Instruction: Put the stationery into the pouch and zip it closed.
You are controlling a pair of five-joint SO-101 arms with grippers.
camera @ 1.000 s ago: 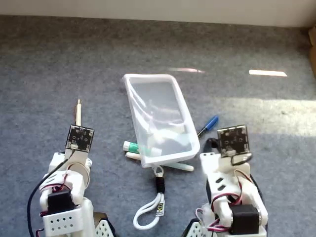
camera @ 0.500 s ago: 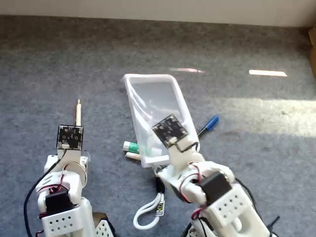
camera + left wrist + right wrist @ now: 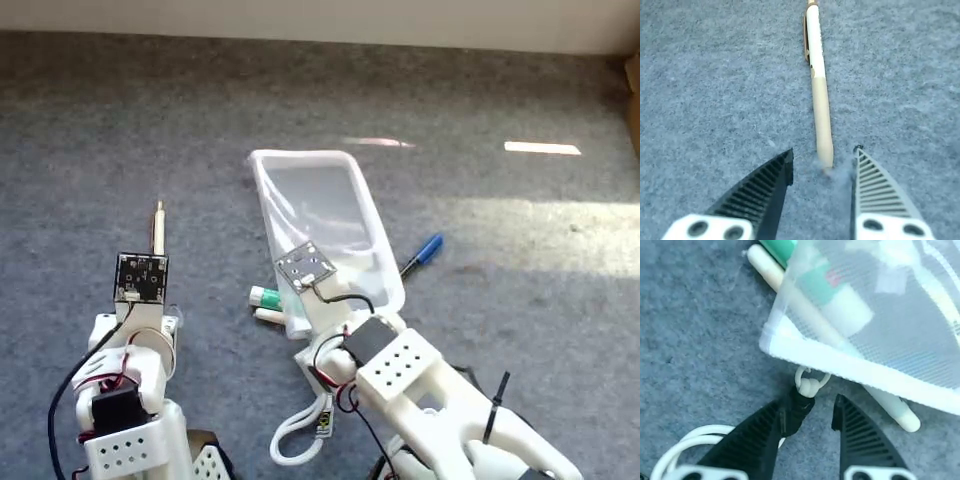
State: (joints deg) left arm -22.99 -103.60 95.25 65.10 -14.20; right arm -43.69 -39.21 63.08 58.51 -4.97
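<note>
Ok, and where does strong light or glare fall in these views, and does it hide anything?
High view: a sunlit patch lies on the carpet right of the pouch, whose clear face shines pale. Left wrist view: even light on the cream pen, no glare. Right wrist view: the pouch's mesh veils the stationery seen through it, but hides nothing.

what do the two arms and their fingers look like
Both are white plastic with black servos, perforated plates and red, black and white wires. The left arm has a black cable looping beside it; the right arm carries a black zip tie. The left gripper has one black and one white ribbed, tapered finger; the right gripper has two that look dark.
</note>
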